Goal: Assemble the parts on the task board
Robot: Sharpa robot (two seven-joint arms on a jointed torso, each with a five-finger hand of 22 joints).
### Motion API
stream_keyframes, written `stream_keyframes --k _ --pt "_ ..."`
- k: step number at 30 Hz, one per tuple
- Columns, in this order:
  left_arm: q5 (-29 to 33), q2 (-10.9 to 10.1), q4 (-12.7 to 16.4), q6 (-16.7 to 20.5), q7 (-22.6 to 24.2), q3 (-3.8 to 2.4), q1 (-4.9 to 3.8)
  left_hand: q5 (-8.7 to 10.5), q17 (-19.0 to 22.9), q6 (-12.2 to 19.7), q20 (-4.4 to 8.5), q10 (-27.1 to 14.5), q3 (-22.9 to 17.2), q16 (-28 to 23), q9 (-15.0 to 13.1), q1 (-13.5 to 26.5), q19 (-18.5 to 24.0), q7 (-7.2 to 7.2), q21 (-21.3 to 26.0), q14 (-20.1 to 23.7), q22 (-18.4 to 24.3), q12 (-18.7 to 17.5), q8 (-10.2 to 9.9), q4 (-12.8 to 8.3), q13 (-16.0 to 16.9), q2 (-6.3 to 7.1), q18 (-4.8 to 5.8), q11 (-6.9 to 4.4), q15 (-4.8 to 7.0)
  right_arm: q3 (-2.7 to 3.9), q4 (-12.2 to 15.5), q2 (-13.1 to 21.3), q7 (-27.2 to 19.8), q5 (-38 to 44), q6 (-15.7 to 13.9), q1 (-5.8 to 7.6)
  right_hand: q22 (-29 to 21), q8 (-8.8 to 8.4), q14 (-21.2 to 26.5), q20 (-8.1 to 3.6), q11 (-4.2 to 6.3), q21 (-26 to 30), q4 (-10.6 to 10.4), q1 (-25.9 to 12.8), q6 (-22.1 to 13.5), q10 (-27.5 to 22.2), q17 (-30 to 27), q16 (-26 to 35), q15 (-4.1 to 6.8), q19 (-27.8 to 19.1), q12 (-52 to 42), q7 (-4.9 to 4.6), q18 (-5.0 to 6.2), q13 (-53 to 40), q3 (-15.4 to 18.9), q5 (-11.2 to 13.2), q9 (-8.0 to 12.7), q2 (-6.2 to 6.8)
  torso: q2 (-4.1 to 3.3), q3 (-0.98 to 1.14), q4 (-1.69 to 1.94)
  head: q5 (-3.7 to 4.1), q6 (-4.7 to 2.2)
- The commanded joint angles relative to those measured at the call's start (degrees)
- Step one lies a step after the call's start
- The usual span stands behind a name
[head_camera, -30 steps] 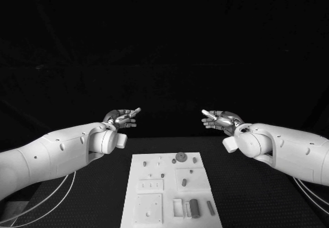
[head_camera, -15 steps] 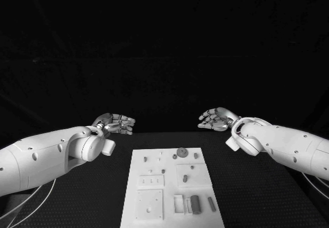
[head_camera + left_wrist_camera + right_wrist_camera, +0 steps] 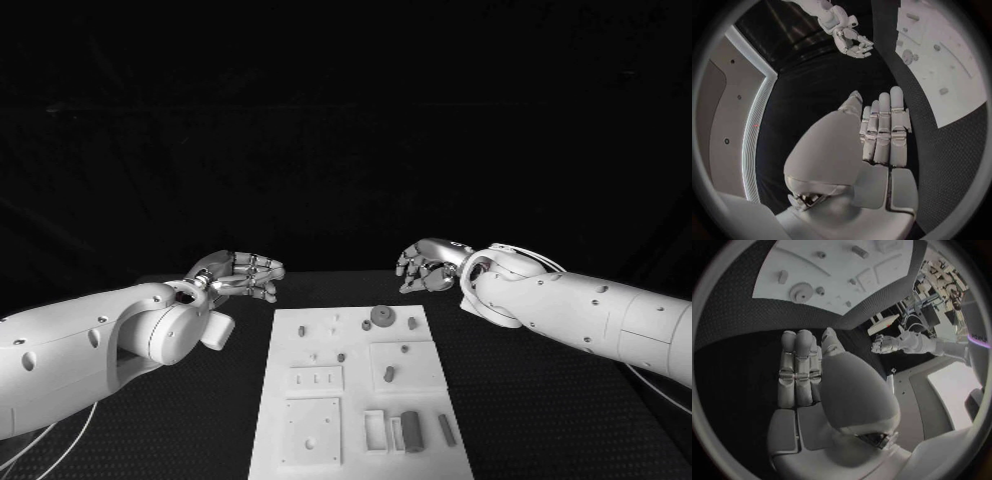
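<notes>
1. two hands hang above the far part of the black table (image 3: 548, 400), one off each far corner of the task board (image 3: 325, 400), neither touching it.
2. left hand (image 3: 238, 275) sits off the board's far-left corner; in the head view its fingers curl inward toward the palm, while its own wrist view shows the fingers (image 3: 882, 127) lying side by side, close together, with nothing between them.
3. right hand (image 3: 430, 265) sits off the board's far-right corner, fingers likewise bent in and empty; its wrist view shows the fingers (image 3: 797, 365) packed side by side over the dark table.
4. task board lies lengthwise in the middle of the table, running from the near edge toward the hands.
5. round disc part (image 3: 382, 316) lies near the board's far edge, just right of centre, with a few small pegs around it.
6. dark cylinder part (image 3: 413, 430) lies near the board's near-right corner, with a thinner rod (image 3: 446, 431) just beside it toward the right edge.
7. small peg (image 3: 388, 375) stands in the square recess at mid-board on the right side.
</notes>
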State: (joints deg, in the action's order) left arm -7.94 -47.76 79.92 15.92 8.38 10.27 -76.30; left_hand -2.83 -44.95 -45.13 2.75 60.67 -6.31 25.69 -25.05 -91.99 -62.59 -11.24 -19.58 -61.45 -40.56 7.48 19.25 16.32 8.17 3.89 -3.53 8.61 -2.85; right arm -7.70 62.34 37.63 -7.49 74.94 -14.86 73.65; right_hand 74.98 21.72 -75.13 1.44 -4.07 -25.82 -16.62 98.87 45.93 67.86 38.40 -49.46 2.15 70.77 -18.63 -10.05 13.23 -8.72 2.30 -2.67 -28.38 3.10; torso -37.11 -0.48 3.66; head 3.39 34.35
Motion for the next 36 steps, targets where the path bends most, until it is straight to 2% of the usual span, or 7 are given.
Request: stream_keyframes --k 1,9,12,21,25,31,36 --pt "-0.55 -0.24 0.77 -0.97 0.89 -0.09 -0.53 -0.11 -0.13 0.09 0.02 -0.58 0.14 -0.22 0.08 -0.41 -0.06 -0.25 -0.29 -0.34 -0.14 -0.40 -0.34 0.21 -0.07 0.03 -1.41 0.37 -0.12 0.11 0.47 -0.55 3.43 13.80 0.89 0.06 1.62 -0.62 -0.40 -0.82 0.92 -1.91 0.06 0.46 0.37 3.64 1.97 -2.64 1.02 1.39 -1.18 0.60 1.77 -1.18 0.68 -0.15 0.40 0.13 -1.26 -0.32 1.00 0.65 -0.18" --pt "-0.55 -0.66 1.87 -0.86 0.95 -0.17 -0.77 -0.10 -0.49 -0.02 -0.02 -0.27 0.36 -0.42 0.16 -0.09 0.04 -0.24 -0.31 -0.27 -0.34 -0.59 -0.41 0.27 -0.06 0.00 -1.41 0.35 -0.13 0.13 0.59 -2.24 7.21 17.75 3.14 0.04 1.72 -1.82 -1.09 -3.31 3.51 -11.10 -0.16 -3.31 2.05 10.92 10.21 -13.80 3.66 4.26 -13.39 2.94 1.77 -14.19 1.91 -0.21 0.77 1.91 -2.59 -0.78 2.17 1.38 0.13" --pt "-0.55 -0.59 1.98 -0.93 0.79 -0.17 -0.77 -0.11 -0.69 -0.06 -0.05 -0.16 0.49 -0.62 0.22 0.17 0.20 -0.24 -0.25 -0.14 -0.44 -0.76 -0.46 0.29 -0.08 0.02 -1.39 0.36 -0.17 0.14 0.70 -2.40 8.34 17.06 4.23 0.04 1.56 -2.27 0.78 -4.42 3.69 -16.16 1.12 -8.55 2.33 3.94 15.43 -19.68 3.67 3.06 -27.22 3.57 1.77 -29.84 1.96 -0.32 0.13 3.35 -3.03 -0.88 2.51 1.62 0.08" --pt "-0.55 -0.60 2.26 -1.23 0.70 -0.17 -0.77 -0.10 -0.98 -0.12 -0.11 0.00 0.60 -0.90 0.29 0.59 0.39 -0.24 -0.18 -0.03 -0.57 -1.01 -0.54 0.33 -0.10 -0.01 -1.37 0.38 -0.21 1.00 0.28 -2.67 13.27 9.31 8.13 0.05 1.51 -3.43 3.74 -4.34 2.73 -20.79 -0.21 -18.32 0.87 -4.26 18.18 -21.82 2.82 -0.99 -33.41 2.13 1.77 -42.31 -0.40 -0.10 -1.36 3.18 -3.71 -1.11 2.88 1.91 -0.14" --pt "-0.55 -0.54 2.29 -1.28 0.63 -0.17 -0.77 -0.10 -1.10 -0.13 -0.12 0.06 0.65 -1.00 0.33 0.79 0.44 -0.24 -0.16 -0.01 -0.63 -1.11 -0.58 0.33 -0.10 0.05 -1.37 0.38 -0.22 1.04 0.05 -2.87 13.86 7.58 8.66 0.06 1.52 -4.11 4.79 -3.97 2.13 -22.00 -0.27 -31.00 -0.22 -5.57 19.20 -23.09 2.19 -2.14 -34.86 1.61 1.77 -45.14 -0.74 -0.14 -1.75 2.61 -3.88 -1.08 2.95 1.93 -0.16" --pt "-0.55 -0.68 2.52 -1.37 0.48 -0.17 -0.77 -0.09 -1.24 -0.13 -0.12 0.16 0.67 -1.10 0.36 1.00 0.46 -0.25 -0.15 -0.02 -0.70 -1.20 -0.62 0.34 -0.09 0.07 -1.37 0.38 -0.23 1.05 0.01 -3.81 15.16 14.47 9.45 0.03 1.55 -3.70 1.50 -5.75 2.49 -27.05 0.53 -22.31 0.83 -4.21 25.34 -30.23 2.43 -0.80 -42.94 1.73 1.77 -52.32 -7.96 -0.02 -2.96 8.17 -4.28 -0.98 3.07 2.06 -0.32" --pt "-0.55 -0.68 2.58 -1.50 0.36 -0.17 -0.77 -0.09 -1.46 -0.09 -0.14 0.25 0.70 -1.29 0.43 1.46 0.51 -0.29 -0.12 -0.02 -0.81 -1.39 -0.72 0.36 -0.10 0.16 -1.37 0.38 -0.24 1.05 -0.51 -4.26 16.02 13.31 7.68 0.01 1.24 -2.68 -0.57 -5.68 3.05 -27.52 -0.10 -37.28 3.26 -4.15 28.75 -32.50 2.95 -1.55 -45.21 2.52 1.77 -54.52 -9.34 -0.14 -3.94 6.06 -4.50 -0.95 3.16 1.84 -0.30"
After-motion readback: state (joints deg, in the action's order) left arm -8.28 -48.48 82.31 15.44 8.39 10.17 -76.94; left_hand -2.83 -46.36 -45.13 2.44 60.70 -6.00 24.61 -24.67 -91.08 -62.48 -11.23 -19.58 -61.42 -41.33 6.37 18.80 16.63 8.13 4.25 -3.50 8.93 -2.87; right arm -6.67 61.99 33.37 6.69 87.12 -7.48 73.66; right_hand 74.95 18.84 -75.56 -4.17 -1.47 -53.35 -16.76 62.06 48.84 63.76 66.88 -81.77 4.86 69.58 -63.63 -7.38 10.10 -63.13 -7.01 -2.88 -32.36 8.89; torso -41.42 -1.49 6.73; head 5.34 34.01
